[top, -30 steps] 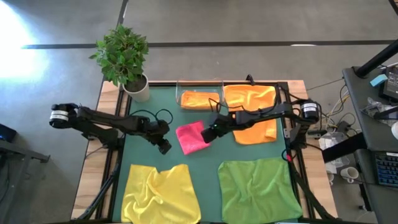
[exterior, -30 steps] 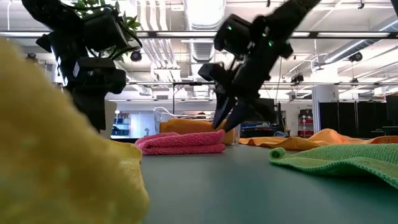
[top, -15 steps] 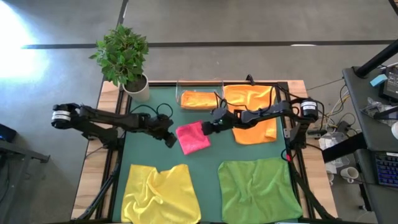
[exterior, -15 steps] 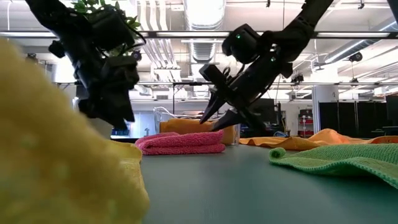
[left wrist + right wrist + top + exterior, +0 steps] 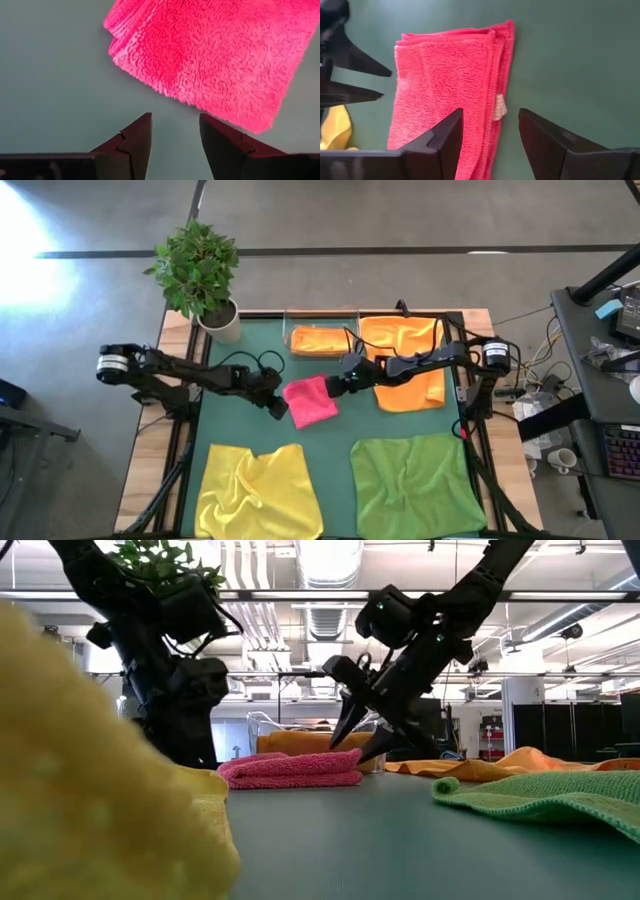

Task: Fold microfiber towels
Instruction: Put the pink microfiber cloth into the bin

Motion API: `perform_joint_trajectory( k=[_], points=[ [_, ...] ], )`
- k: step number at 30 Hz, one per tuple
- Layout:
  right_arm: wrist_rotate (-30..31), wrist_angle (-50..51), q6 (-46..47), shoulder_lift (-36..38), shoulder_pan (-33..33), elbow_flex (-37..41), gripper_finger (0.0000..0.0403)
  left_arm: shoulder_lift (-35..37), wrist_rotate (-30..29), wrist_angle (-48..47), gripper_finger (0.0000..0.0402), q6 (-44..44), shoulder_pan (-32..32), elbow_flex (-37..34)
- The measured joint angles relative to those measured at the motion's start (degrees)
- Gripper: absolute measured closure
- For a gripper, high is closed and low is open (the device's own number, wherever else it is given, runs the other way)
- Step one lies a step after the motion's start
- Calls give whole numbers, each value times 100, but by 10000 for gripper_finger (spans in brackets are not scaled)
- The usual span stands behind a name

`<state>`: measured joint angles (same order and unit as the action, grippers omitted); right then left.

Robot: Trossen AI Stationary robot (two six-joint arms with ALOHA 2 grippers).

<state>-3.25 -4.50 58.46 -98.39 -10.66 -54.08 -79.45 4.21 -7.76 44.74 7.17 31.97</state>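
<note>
The pink towel, folded into a small rectangle, lies flat on the dark green mat. My left gripper is open at mat height just off the towel's left edge; in its wrist view the fingertips stop short of the towel. My right gripper is open at the towel's far right corner, slanting down from the right. Its fingers straddle the towel's layered edge. A yellow towel and a green towel lie spread at the near edge. One orange towel lies spread at the far right. Another orange one lies folded in the clear tray. My right gripper stands open over the pink towel's layered edge, one finger above the towel's top and the other over the bare mat beside it. I cannot tell whether either finger touches the towel.
A potted plant stands at the table's far left corner. The clear tray sits at the far edge, just beyond the pink towel. Bare mat lies between the pink towel and the two near towels.
My left gripper has moved toward the table's right edge and come down close beside the pink towel. My right gripper has tipped from pointing steeply down to a flatter slant at the towel's far right corner. The pink towel has stayed in place.
</note>
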Motion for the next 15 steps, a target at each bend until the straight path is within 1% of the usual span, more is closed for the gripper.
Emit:
perform_joint_trajectory(
  k=[3,8,15],
  points=[
    [1,-62,4,-30,0,4,222,-147,-4,142,252,3,76,-3],
    [-6,-96,165,-303,6,3,222,-397,6,508,252,7,169,2],
    [-214,-481,183,-628,91,-228,222,-441,19,578,252,-1,188,1]
  ],
)
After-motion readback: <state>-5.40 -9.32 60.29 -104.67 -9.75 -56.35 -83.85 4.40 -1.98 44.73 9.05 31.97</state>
